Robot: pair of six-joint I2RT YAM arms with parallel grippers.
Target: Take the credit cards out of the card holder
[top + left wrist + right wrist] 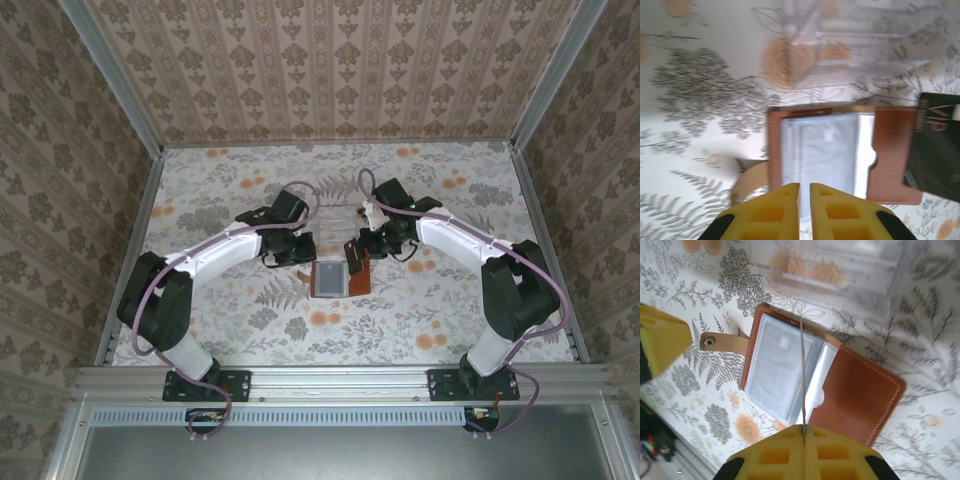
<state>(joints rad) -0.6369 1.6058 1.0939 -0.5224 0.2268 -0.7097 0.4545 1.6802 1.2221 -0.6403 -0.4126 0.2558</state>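
Brown leather, the card holder (860, 390) lies open on the flowered worktop (420, 310), near a clear tray (860, 40). The right tool (804, 432) is closed on one dark credit card (935, 145), held on edge over the holder. The left tool (804, 187) is narrow at the holder's far left corner; whether it pinches anything I cannot tell. I judge that the pulling-out step is in hand. Next, the card needs a clean lift away and a place aside.
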